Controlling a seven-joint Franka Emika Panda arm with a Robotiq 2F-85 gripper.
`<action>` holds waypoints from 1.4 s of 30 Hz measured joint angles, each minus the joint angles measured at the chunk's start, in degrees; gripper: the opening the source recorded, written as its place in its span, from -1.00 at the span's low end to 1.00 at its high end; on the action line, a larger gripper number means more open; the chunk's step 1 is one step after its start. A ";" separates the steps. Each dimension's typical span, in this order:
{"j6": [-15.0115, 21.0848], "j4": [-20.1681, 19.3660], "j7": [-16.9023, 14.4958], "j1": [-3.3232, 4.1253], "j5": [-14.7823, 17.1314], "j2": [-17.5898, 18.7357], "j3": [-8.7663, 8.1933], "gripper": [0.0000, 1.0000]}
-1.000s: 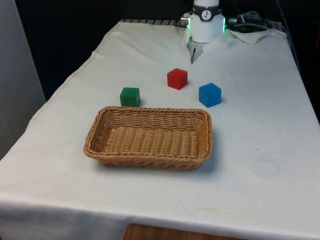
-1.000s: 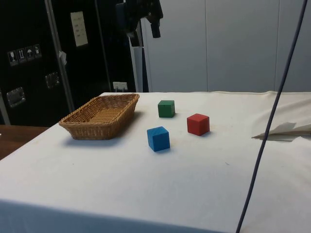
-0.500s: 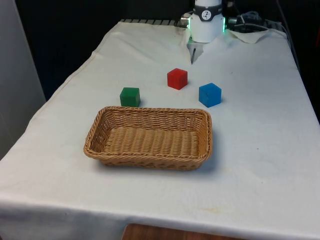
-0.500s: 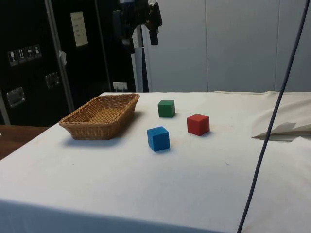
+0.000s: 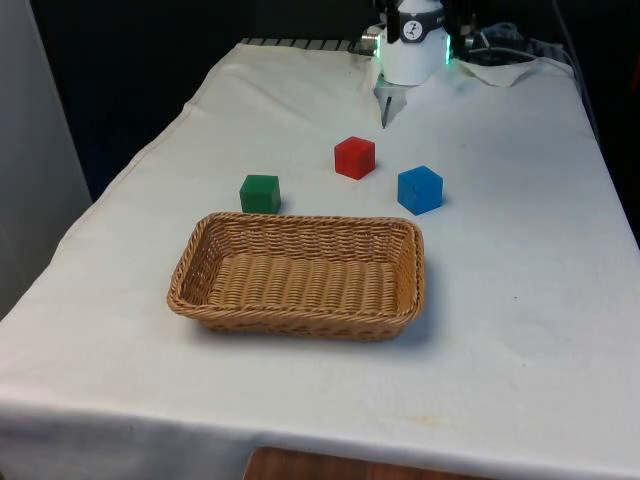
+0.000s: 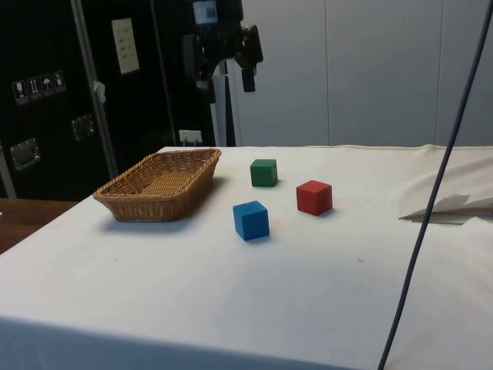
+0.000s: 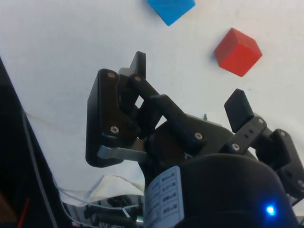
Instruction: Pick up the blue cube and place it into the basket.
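The blue cube [image 5: 420, 190] rests on the white cloth beyond the basket's far right corner, as the front view has it; it also appears in the side view [image 6: 251, 220] and the wrist view [image 7: 171, 8]. The wicker basket [image 5: 300, 222] holds nothing and stands in the table's middle [image 6: 154, 210]. My gripper [image 6: 227, 77] hangs high above the table, well above the cubes. In the wrist view its fingers [image 7: 187, 80] stand wide apart with nothing between them.
A red cube [image 5: 354, 157] sits close to the blue one, on the front view's left of it [image 6: 314, 197] [image 7: 237, 51]. A green cube [image 5: 260, 193] stands just behind the basket [image 6: 263, 173]. A dark cable [image 6: 431, 193] crosses the side view.
In the side view my gripper has come down a little over the last second. The cubes and the basket have not moved.
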 measured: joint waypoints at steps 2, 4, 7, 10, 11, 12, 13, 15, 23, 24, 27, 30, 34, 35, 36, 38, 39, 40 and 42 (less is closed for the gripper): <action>0.52 -0.29 0.17 0.00 0.46 0.40 0.00 1.00; 1.09 -0.69 0.34 0.00 1.03 0.69 0.00 1.00; 2.18 -1.43 0.63 0.00 1.83 1.03 0.00 1.00; 3.44 -2.29 1.03 0.00 2.46 1.43 0.06 1.00; 3.84 -2.58 1.26 0.00 2.58 1.55 0.06 1.00; 4.30 -2.86 1.55 0.00 2.69 1.66 0.11 1.00; 4.64 -3.15 1.83 0.00 2.75 1.78 0.17 1.00; 5.44 -3.61 2.52 0.00 2.81 1.95 0.29 1.00; 7.96 -4.98 5.21 0.00 2.81 3.09 0.57 1.00; 8.82 -5.33 5.96 0.00 2.81 3.50 0.69 1.00; 9.91 -5.73 7.22 0.00 2.81 4.24 0.80 1.00; 10.60 -5.96 8.02 0.00 2.81 4.76 0.86 1.00; 12.55 -6.53 9.91 0.06 2.81 5.96 0.97 1.00; 12.95 -6.65 10.31 0.06 2.81 6.13 1.03 1.00; 13.35 -6.76 10.71 0.06 2.81 6.42 1.03 1.00; 13.69 -6.88 11.06 0.06 2.81 6.65 1.09 1.00; 14.04 -6.93 11.46 0.06 2.81 6.93 1.09 1.00; 14.38 -6.93 11.86 0.06 2.81 7.22 1.15 1.00; 15.53 -7.10 13.12 0.06 2.81 8.19 1.20 1.00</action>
